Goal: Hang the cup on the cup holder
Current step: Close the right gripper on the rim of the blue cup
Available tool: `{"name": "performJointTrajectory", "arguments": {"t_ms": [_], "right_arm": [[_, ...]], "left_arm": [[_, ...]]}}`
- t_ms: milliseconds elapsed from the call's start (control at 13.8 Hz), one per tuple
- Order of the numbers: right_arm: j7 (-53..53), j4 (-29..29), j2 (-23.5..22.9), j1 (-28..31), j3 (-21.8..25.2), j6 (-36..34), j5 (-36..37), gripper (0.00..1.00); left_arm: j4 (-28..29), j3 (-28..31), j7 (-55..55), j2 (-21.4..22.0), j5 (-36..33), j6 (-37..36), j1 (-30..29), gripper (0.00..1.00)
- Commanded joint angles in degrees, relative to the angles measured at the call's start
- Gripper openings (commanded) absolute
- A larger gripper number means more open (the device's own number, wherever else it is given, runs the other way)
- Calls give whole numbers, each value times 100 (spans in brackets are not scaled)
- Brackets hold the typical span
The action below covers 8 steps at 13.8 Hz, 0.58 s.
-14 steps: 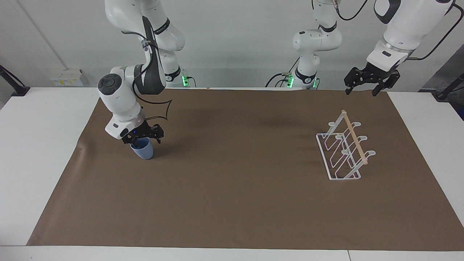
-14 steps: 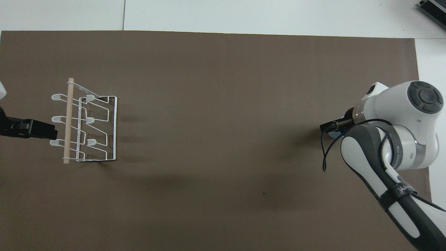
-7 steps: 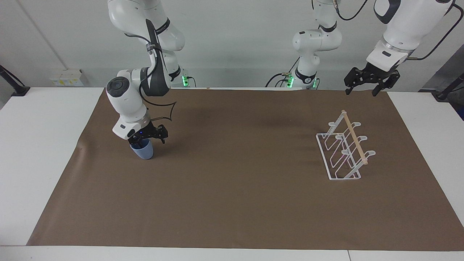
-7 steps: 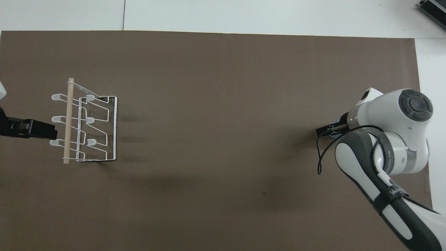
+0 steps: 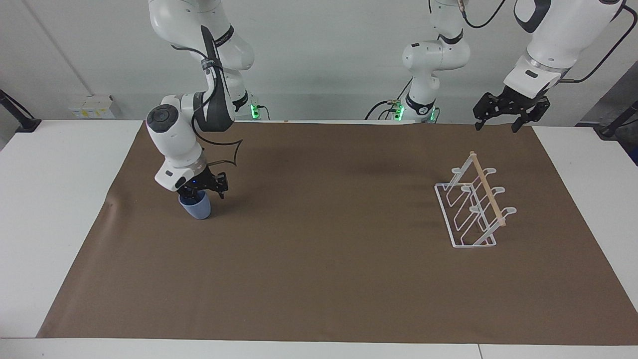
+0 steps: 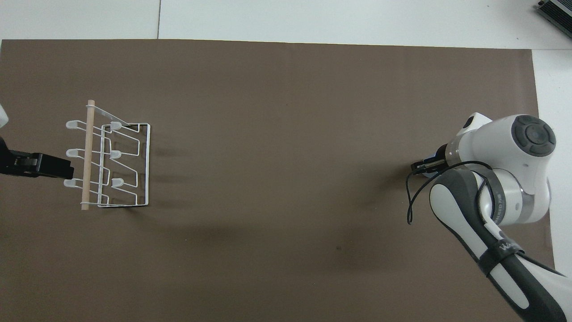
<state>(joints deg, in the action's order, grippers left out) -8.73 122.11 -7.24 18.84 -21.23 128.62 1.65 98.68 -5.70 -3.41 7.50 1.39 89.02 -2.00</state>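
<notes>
Facing view: the cup (image 5: 197, 208) stands on the brown mat (image 5: 319, 279) toward the right arm's end, well apart from the holder (image 5: 472, 207). It is small, light blue and tapered, and looks light, stiff and smooth; the rim seems the place to pinch. The right gripper (image 5: 202, 188) sits at that rim; it is closing but still partly open. The left gripper (image 5: 503, 113) waits, spread wide.

Overhead view: the right arm (image 6: 500, 179) hides nearly all the cup.
</notes>
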Motion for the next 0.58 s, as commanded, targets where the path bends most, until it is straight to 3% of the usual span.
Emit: {"name": "performJointTrajectory", "arguments": {"t_ms": [0, 217, 505], "right_arm": [[29, 172, 144, 14, -30, 189, 107, 34], [12, 172, 144, 14, -30, 190, 116, 5], [20, 172, 144, 5, -39, 181, 116, 0]], "left_arm": [[266, -1, -2, 199, -60, 151, -20, 100], [300, -1, -2, 217, -60, 177, -20, 100], [310, -1, -2, 226, -60, 186, -20, 100]]}}
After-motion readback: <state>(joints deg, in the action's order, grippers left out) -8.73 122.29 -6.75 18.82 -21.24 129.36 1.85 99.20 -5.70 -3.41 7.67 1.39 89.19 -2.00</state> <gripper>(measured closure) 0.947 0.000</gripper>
